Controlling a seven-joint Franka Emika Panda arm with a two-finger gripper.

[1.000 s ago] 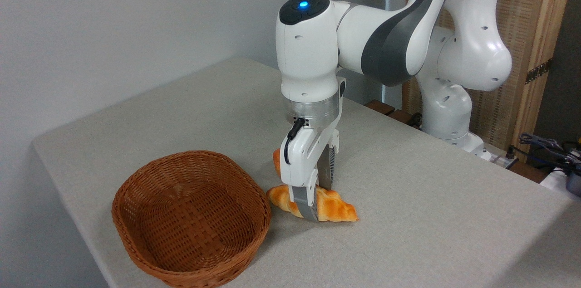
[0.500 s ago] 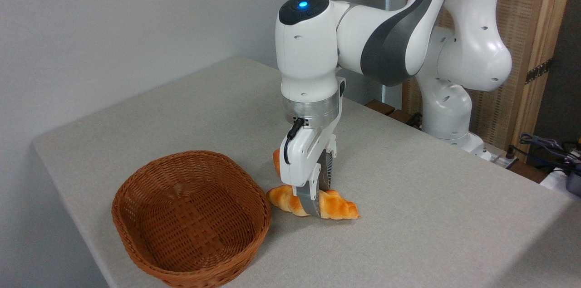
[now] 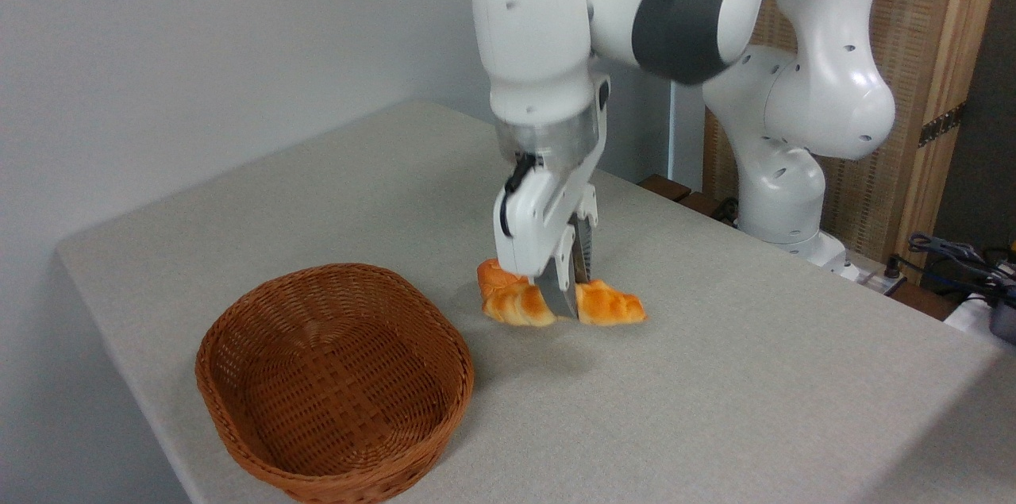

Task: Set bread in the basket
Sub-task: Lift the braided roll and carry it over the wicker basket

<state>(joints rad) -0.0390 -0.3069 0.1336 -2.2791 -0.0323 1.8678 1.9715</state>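
Camera view: gripper [image 3: 565, 299] is clamped across the middle of the bread [image 3: 607, 305], whose ends protrude left and right of the fingers. Bread hangs above the table [image 3: 754, 377], right of the basket [image 3: 333, 381].

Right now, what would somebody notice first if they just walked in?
Probably the big white robot arm reaching over the grey table, its claw pinching a golden braided bread up in the air, with a shadow underneath. Next, the brown wicker basket, empty at the table's front left, below and left of the bread.
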